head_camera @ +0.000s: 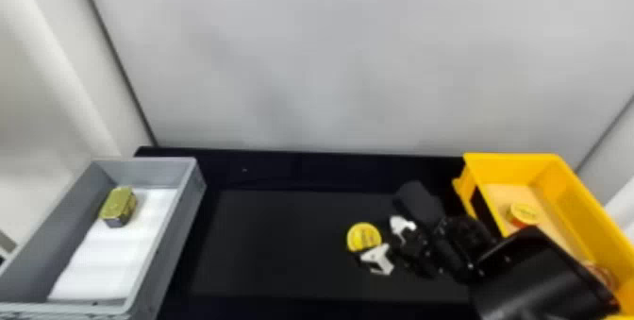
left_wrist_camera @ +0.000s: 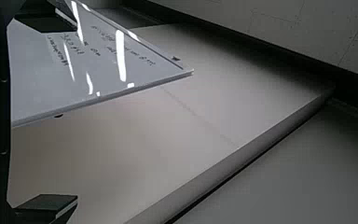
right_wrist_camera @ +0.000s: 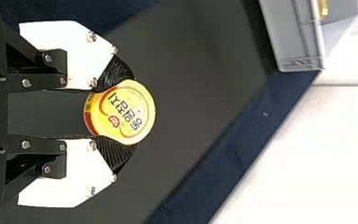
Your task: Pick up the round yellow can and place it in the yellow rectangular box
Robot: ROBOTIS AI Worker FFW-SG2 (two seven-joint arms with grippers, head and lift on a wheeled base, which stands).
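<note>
In the head view, my right gripper (head_camera: 383, 241) reaches in from the right over the dark table, at the round yellow can (head_camera: 363, 237). Seen from the right wrist, the ridged pads of my right gripper (right_wrist_camera: 116, 113) press on opposite sides of the can (right_wrist_camera: 129, 112), its printed lid facing the camera. At the right stands the yellow rectangular box (head_camera: 512, 168), partly covered by the right arm. My left gripper (left_wrist_camera: 51, 114) is parked away from these things, its fingers wide apart with nothing between them in the left wrist view.
Another yellow-lidded can (head_camera: 524, 214) lies inside the yellow box. On the left, a grey bin (head_camera: 188, 201) holds a gold-topped rectangular tin (head_camera: 118, 205) and a white sheet (head_camera: 111, 257). A pale wall (head_camera: 321, 59) rises behind the table (head_camera: 283, 243).
</note>
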